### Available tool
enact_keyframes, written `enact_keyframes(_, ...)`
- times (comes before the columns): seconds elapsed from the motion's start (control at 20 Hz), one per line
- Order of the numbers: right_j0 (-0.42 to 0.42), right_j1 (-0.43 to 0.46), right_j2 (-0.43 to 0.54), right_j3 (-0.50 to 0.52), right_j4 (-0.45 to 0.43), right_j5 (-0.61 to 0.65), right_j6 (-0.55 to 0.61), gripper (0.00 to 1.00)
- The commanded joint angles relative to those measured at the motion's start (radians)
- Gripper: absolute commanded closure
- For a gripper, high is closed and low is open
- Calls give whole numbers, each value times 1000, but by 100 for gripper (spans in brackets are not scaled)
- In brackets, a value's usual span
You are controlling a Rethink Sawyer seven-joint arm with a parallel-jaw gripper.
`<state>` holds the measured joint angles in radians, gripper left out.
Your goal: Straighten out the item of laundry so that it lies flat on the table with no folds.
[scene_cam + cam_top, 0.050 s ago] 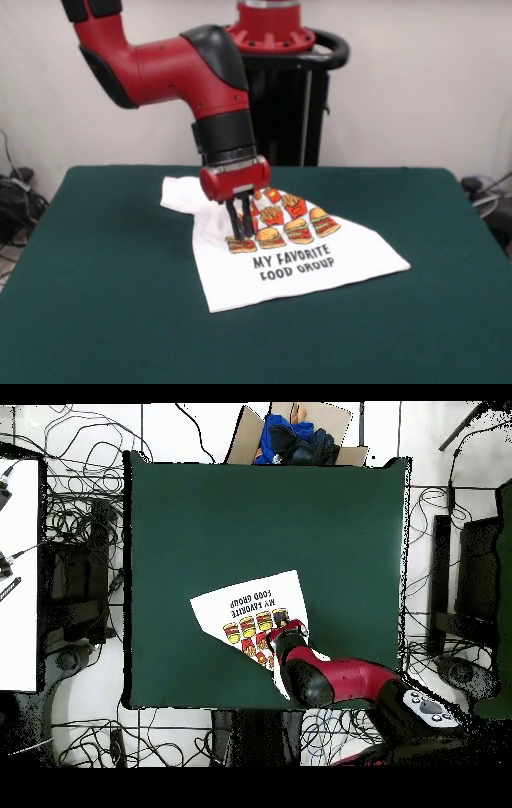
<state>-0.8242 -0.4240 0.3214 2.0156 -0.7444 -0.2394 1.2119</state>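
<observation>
front view: gripper point(240, 234) stands on the shirt point(308, 268), fingers nearly together, seemingly pressing on its printed cloth near mid-table point(104, 264). thin, soft and light, it should drag easily; better hold looks like the bunched sleeve end.

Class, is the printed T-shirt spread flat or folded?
Partly folded: the T-shirt has one side folded under on the table; its lower part lies flat.

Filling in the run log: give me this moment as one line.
claw: shut, tips down on shirt print | T-shirt: on green table, one side folded under, not flat | stage: straightening unfinished
</observation>
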Motion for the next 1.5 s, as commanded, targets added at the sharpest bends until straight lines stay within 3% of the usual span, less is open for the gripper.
enact_keyframes(0.05, 42, 56, 41, -155, 74, 187, 138, 100)
enact_keyframes(0.45, 73, 56, 53, -215, 106, 187, 153, 100)
enact_keyframes(0.95, 121, 26, 5, -236, 93, 67, 175, 100)
enact_keyframes(1.5, 167, 23, -12, -279, 132, 67, 198, 100)
